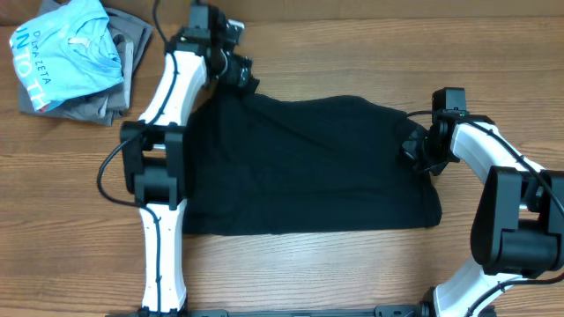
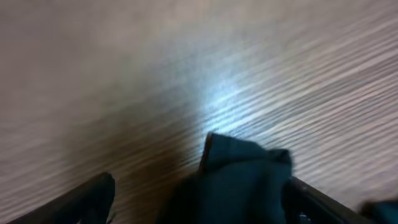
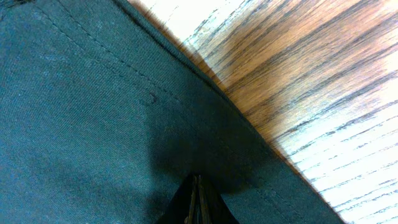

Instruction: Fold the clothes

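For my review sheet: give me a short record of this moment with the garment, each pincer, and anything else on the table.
garment: black garment, spread out on the wooden table, not yet folded
left pincer: left pincer open at the garment's far-left corner, bunched black cloth between its fingers
right pincer: right pincer shut at the garment's right edge; cannot tell whether it pinches cloth
other items: light blue shirt with white lettering, lying on grey garments, apart from the black garment
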